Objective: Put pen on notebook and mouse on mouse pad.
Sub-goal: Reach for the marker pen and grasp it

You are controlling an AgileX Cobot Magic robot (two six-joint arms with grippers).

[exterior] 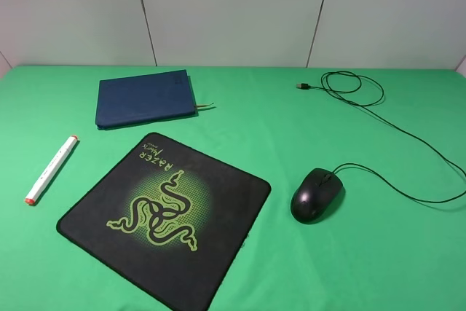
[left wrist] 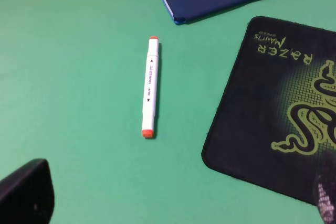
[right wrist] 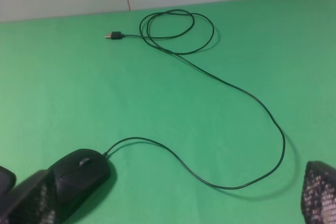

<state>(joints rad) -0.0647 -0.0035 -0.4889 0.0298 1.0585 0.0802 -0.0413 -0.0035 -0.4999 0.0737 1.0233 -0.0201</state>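
Observation:
The white pen with orange-red tips lies on the green cloth, left of the mouse pad; it is also in the left wrist view. The navy notebook lies closed behind the pad. The black mouse sits on the cloth right of the pad, its cable looping back to the plug. My left gripper is open, fingertips apart, short of the pen. My right gripper is open, high above the table. Neither arm shows in the exterior high view.
The green cloth covers the whole table up to a grey panelled wall. The USB plug and a cable loop lie at the back right. A ribbon bookmark sticks out of the notebook.

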